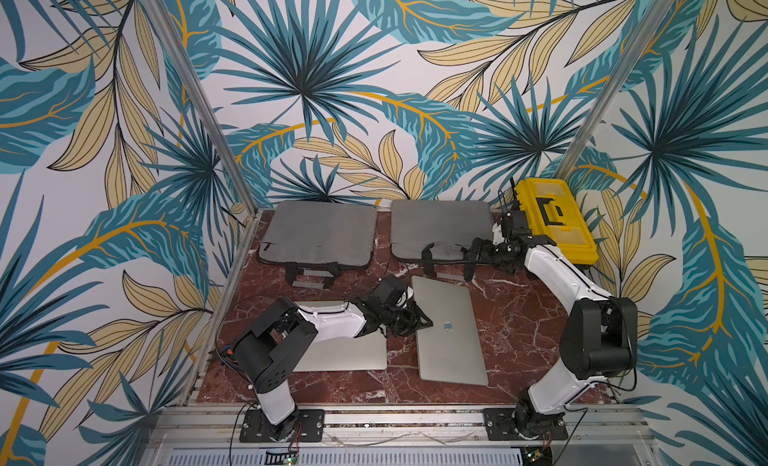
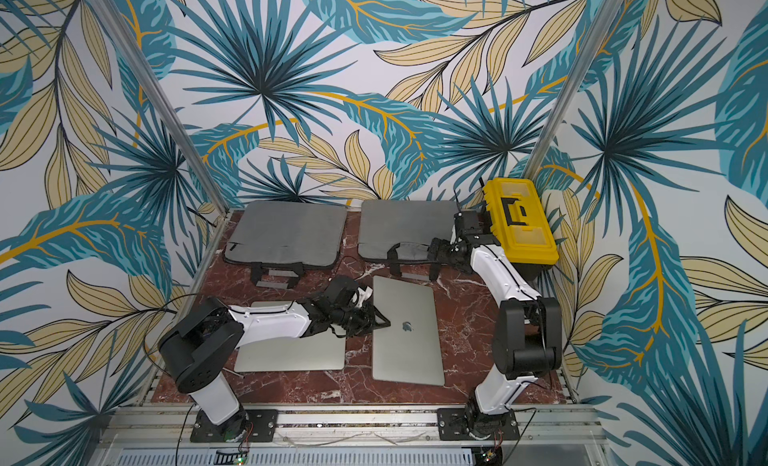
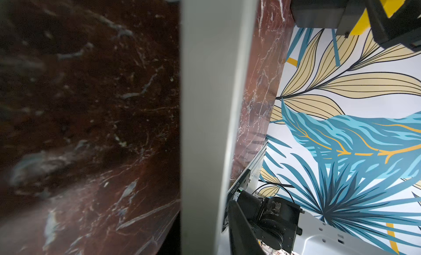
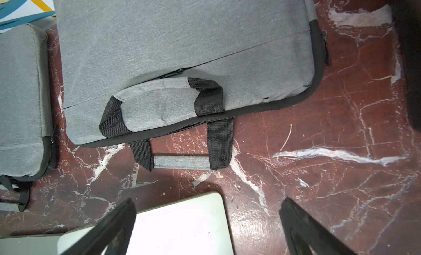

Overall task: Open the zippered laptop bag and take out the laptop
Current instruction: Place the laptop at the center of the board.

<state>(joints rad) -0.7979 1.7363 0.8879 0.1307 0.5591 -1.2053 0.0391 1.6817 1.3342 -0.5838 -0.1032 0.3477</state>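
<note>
Two grey zippered laptop bags lie at the back. The right bag (image 1: 440,227) (image 4: 182,37) has one handle folded onto its top, and a black zip band (image 4: 205,121) runs along its front edge. A silver laptop (image 1: 453,339) (image 2: 409,335) with a logo is tilted, its left edge raised off the table, in front of it. My left gripper (image 1: 424,320) (image 3: 202,215) sits at that laptop's left edge, its jaws a little apart around the edge. My right gripper (image 1: 471,251) (image 4: 207,203) hangs wide open and empty by the right bag's front edge, above the laptop's far corner (image 4: 182,224).
The left bag (image 1: 318,231) lies beside the right one. A second silver laptop (image 1: 345,351) lies partly under my left arm. A yellow toolbox (image 1: 555,218) stands at the back right, behind my right arm. The red marble table (image 1: 519,318) ends at metal rails.
</note>
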